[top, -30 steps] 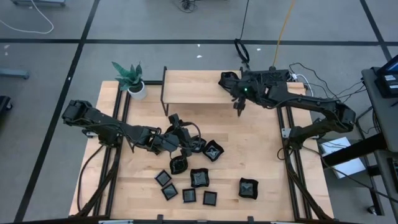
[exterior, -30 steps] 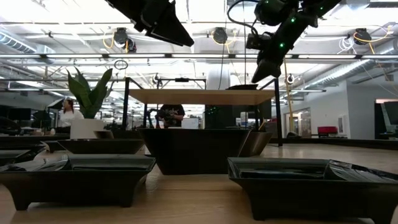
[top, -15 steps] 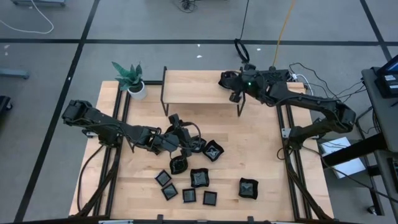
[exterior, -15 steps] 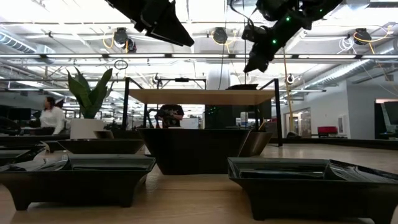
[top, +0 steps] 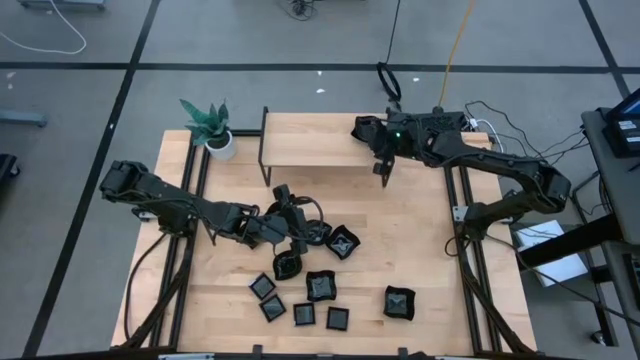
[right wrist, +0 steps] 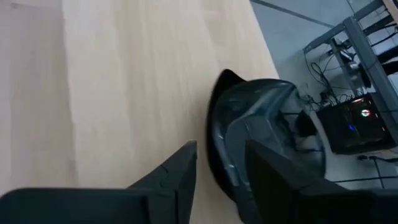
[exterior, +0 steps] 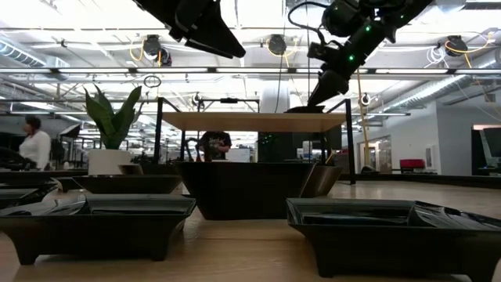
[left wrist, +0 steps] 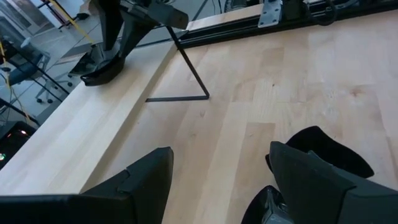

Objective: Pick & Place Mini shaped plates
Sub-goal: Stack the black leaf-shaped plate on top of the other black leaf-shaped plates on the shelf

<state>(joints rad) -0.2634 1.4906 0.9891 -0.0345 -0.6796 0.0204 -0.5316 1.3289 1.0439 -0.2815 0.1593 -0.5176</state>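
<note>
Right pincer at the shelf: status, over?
Right pincer over the raised shelf, jaws parted around the rim of a mini plate resting there. Left pincer open, high over the plates on the table. Nothing in the way.

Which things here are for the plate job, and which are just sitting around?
For the job:
- black mini plates clustered on the table
- one plate on the raised shelf, at the right tool
- left tool, open over the cluster

Just sitting around:
- potted plant
- person in the room behind
</note>
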